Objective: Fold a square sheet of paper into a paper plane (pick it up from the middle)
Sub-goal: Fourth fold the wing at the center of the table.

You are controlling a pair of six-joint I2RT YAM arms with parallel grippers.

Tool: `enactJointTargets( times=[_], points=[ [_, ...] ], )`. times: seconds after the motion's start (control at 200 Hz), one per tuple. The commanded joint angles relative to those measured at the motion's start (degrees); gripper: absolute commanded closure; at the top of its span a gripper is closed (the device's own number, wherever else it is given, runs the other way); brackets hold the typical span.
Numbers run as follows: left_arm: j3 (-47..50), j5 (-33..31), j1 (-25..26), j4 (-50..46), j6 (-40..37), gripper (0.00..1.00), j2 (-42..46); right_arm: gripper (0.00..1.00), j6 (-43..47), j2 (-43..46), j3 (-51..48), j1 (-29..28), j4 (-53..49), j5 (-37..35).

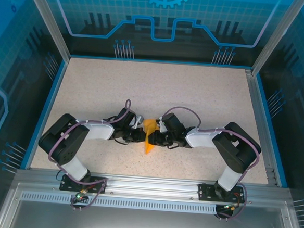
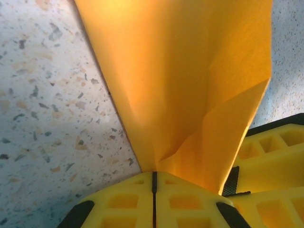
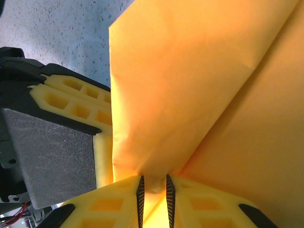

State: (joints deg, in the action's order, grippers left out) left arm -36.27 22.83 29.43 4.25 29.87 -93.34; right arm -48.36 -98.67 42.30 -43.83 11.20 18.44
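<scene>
Ok so biggest thing first: the speckled table (image 1: 195, 91) is serving as the work surface, and both arms are bending inward toward its middle, nearer the front edge. Left arm (image 1: 69, 142) is reaching in from the left and right arm (image 1: 233, 148) from the right, elbows out, wrists pointing at each other. Imo that's so each one is working its own side of the same piece w/o crossing.

Between them the square sheet of paper (image 1: 149, 136) is showing as a narrow orange shape, folded over into layers and not lying flat. It's running roughly front-to-back btw the two wrists, w/ the thin tip pointing toward the arm bases. Can't tell if that tip is touching the table or floating just above it.

Left gripper (image 2: 154, 176) is pinching fully closed on the paper. In its wrist view the sheet is fanning straight up out of the seam btw the yellow fingers (image 2: 190, 202), no gap at all. Prob it's acting as the anchor, stopping the fold from springing open.

Right gripper (image 3: 154, 184) is sitting just beside it, jaws only a slit apart, w/ a crumpled bit of the fold lying in that slit. Doesn't look like it's biting hard tbh. My guess is it's loosening off or getting set to re-pinch somewhere along the crease (image 3: 223, 114).

Smallest bit: the black ribbed pads (image 3: 140, 194) are facing each other across that slit, paper glowing btw them.
</scene>
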Motion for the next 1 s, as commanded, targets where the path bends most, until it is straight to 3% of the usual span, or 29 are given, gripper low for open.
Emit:
enactJointTargets(
  times=[0.0, 0.31, 0.995],
  points=[
    [-0.54, -1.03, 0.2, -1.26, -2.06, 0.93, -2.58, 0.78, 1.08, 0.61, 0.35, 0.49, 0.07, 0.16],
    [-1.07, -1.21, 0.22, -1.35, -2.7, 0.93, -3.68, 0.75, -0.28, 4.14, -2.2, 3.01, -0.08, -4.18],
    [-1.47, -1.22, 0.27, -0.55, -3.21, 0.94, -5.58, 0.77, 0.32, -1.52, 1.98, 5.12, 2.6, 1.67]
  ],
)
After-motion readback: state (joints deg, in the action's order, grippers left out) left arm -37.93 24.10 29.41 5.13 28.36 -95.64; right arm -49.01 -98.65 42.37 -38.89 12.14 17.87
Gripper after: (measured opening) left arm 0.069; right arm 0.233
